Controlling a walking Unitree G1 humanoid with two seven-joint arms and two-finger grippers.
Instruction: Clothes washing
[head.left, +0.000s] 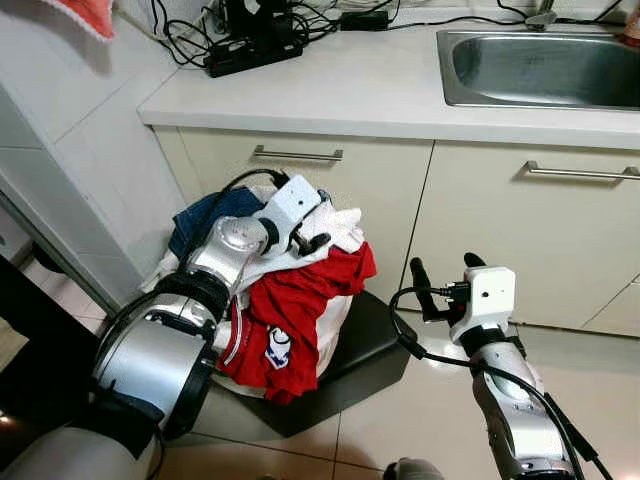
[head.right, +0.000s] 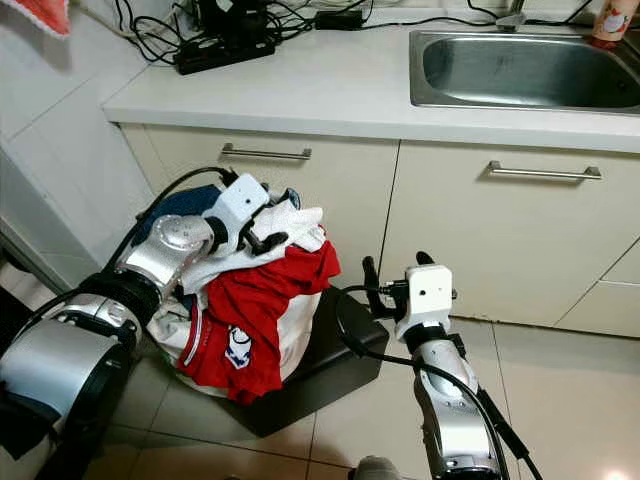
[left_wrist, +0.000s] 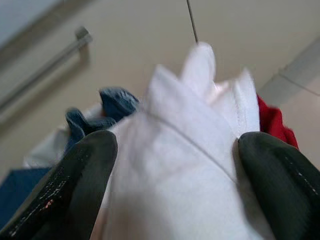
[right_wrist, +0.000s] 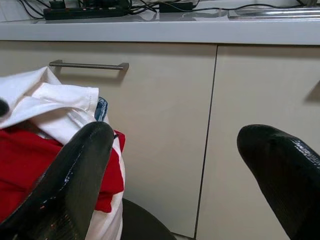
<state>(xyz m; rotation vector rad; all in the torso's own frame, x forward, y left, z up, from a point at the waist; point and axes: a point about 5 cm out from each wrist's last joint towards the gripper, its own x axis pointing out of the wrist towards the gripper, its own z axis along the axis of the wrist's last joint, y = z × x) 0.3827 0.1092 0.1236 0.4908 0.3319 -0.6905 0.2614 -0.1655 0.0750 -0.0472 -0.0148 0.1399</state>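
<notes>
Counter (head.left: 330, 90): white top, running across the back. Carries a steel sink (head.left: 545, 68) at the robot's right and a black power strip (head.left: 252, 52) with tangled cables at the left rear.

Cabinets (head.left: 500, 240): cream doors below the counter, each with a horizontal metal handle (head.left: 297, 154). They stand directly behind the clothes.

Stool (head.left: 350, 365): low, black, on the tiled floor (head.left: 420, 420) in front of the cabinets. It bears the clothes.

Clothes (head.left: 290, 300): a heap on the stool. A red garment (head.left: 300, 305) with a small patch hangs down the front; a white garment (left_wrist: 175, 165) lies on top; a blue denim piece (head.left: 205, 220) sits at the back left.

Left gripper (head.left: 312, 243): on top of the heap, arm bent at the elbow and reaching forward from the lower left. Fingers (left_wrist: 75, 185) set moderately apart, pressed into the white garment, with a fold of it between them. Whether the fold is pinched tight, I cannot tell.

Right gripper (head.left: 445, 275): held in the air to the right of the stool, apart from the clothes, forearm rising from below and fingers pointing up toward the cabinets. Fingers (right_wrist: 75, 185) spread wide, holding nothing.
</notes>
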